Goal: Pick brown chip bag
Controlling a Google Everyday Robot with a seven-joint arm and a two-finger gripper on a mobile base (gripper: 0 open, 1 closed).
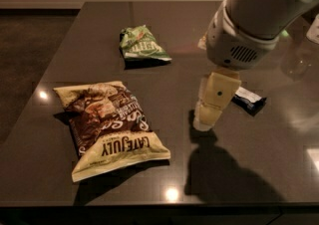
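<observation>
Nearest us, by the front-left corner of the dark table [284,159], lies the brown chip bag [112,127]. It is flat on the surface and turned aslant, its pale LATE JULY end towards the front edge and its other cream end towards the left edge. Nothing is touching it! To its right, about midway along the tabletop, the gripper [203,123] hangs tip-down on the big white arm [249,25], a good way above the surface and well apart from the bag. Open or closed? From this side I cannot tell. Just beyond it, towards the right edge, sits the slim dark bar wrapper [249,100], close beside the arm. Farther back, nearer the far edge, the small green bag [143,46] lies on its own. My read is that the reach is only getting started, and there is plenty to trip on. If the gripper came down low, a flat sweep left could shove the bag towards the edge instead of getting over it. That slick, puffy film could squirt out of a shallow pinch. Coming down too hard would simply press into the tabletop, and a careless swing could clip the bar wrapper.
</observation>
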